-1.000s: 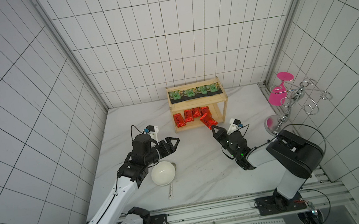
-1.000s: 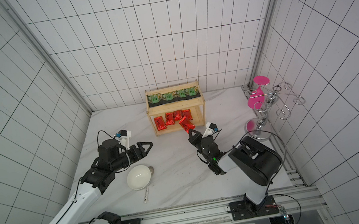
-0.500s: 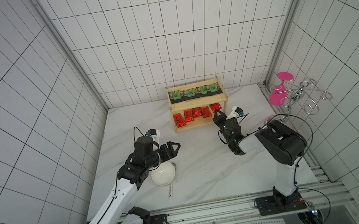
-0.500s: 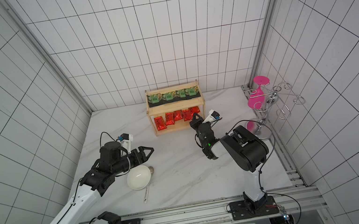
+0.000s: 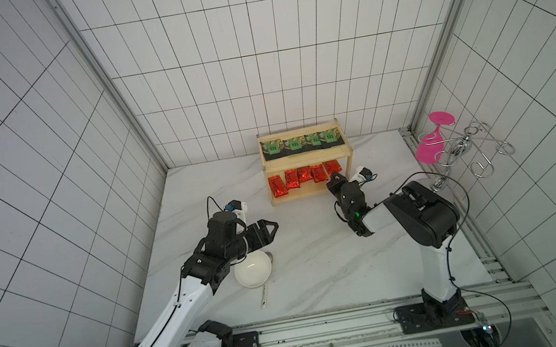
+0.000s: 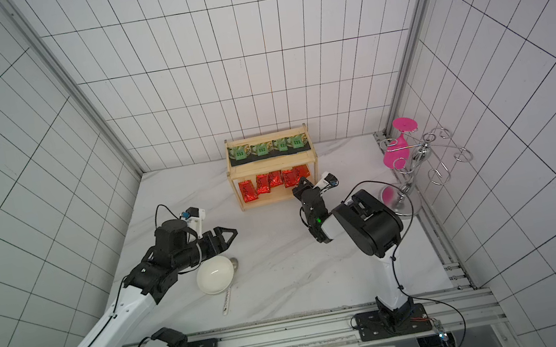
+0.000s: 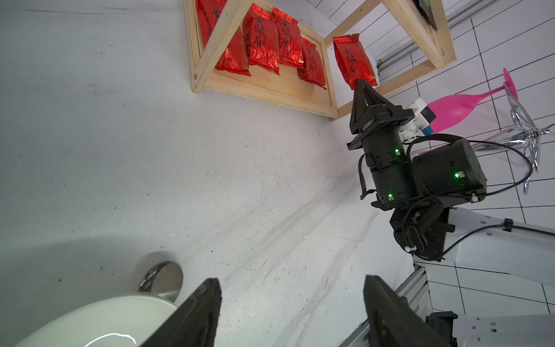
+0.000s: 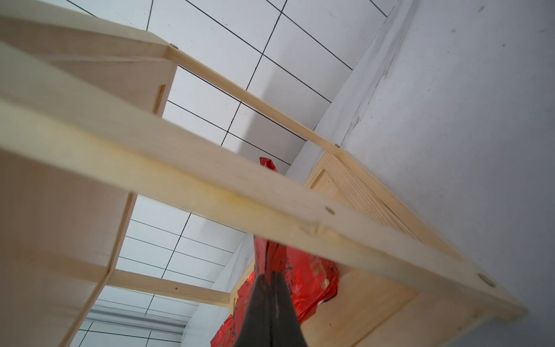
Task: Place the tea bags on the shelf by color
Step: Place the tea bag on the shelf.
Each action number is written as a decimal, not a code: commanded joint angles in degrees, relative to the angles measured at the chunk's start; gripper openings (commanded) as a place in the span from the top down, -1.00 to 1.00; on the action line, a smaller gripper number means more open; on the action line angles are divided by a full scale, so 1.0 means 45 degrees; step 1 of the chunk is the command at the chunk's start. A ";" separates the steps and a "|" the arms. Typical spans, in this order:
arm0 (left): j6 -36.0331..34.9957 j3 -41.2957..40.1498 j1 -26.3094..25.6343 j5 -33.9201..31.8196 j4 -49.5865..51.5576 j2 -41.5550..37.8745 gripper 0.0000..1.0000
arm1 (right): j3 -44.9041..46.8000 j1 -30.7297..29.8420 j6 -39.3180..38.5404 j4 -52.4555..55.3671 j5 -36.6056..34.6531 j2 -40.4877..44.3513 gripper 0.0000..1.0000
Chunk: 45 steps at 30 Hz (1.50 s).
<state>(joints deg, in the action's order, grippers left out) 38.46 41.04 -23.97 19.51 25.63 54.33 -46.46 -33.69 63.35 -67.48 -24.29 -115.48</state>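
1. One red tea bag is at the right end of the shelf's lower tier, pinched in the closed right claw.
2. Four other red tea bags lie to its left. Four green tea bags line the top tier.
3. Lower left of the shelf, the left claw hangs open and empty near the white bowl.

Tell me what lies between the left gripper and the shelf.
Nothing: only bare marble tabletop separates the left gripper from the shelf, as both top views and the left wrist view show.
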 commanded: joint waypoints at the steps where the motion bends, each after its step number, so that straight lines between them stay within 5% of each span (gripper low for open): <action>1: -0.0245 0.0086 -0.0026 -0.0122 -0.0031 0.0018 -0.56 | -0.0491 0.0144 0.0295 0.0312 -0.0500 -0.0400 0.99; 29: -0.0382 0.0198 -0.0006 -0.0216 0.0227 0.0037 -0.56 | -0.1214 0.0465 0.1924 0.0854 0.0161 -0.1466 0.78; 37: -0.0402 0.0236 0.0091 -0.0163 0.0243 0.0018 -0.56 | -0.0968 0.0533 0.2568 0.1900 0.0530 -0.0816 0.32; 45: -0.0329 0.0346 0.0282 -0.0170 0.0148 -0.0021 -0.56 | -0.1024 0.0432 0.3467 0.6070 0.0715 0.1238 -0.21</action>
<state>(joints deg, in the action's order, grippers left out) 37.67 41.06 -23.16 19.11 26.87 54.46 -50.09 -31.86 76.88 -48.80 -21.56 -112.71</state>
